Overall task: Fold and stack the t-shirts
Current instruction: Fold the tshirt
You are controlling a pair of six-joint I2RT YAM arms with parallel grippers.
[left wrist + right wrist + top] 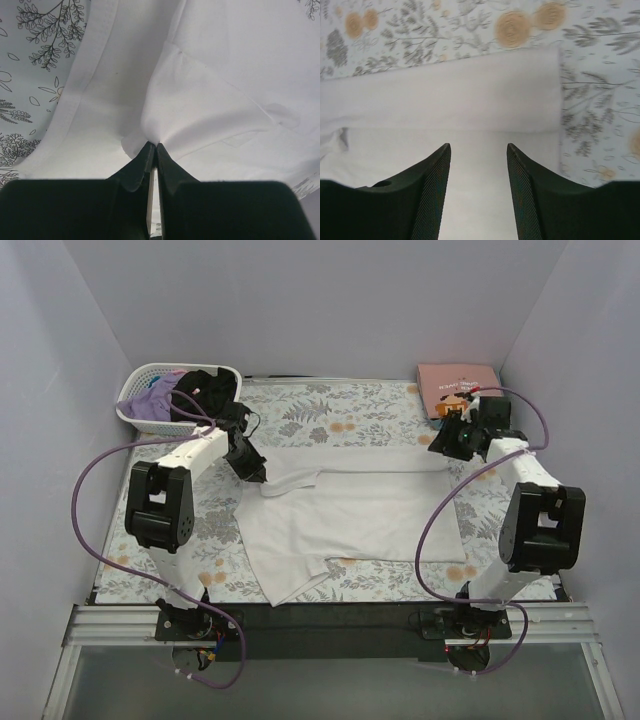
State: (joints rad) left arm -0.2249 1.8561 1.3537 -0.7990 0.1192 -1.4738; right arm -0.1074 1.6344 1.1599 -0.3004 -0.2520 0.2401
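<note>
A plain white t-shirt point(350, 515) lies spread across the middle of the floral table cloth, its far edge folded over into a band. My left gripper point(262, 476) is at the shirt's far left part. In the left wrist view its jaws point(154, 146) are pinched shut on a peak of the white cloth point(210, 95). My right gripper point(441, 446) hovers by the shirt's far right corner. In the right wrist view it point(479, 147) stands open over the white shirt point(470, 95), nothing between its fingers.
A white slotted basket point(133, 392) at the back left holds a lavender tee point(155, 402) and a black tee point(205, 383). A pink folded tee point(455, 380) lies at the back right. Grey walls enclose the floral table cloth point(330, 410) on three sides.
</note>
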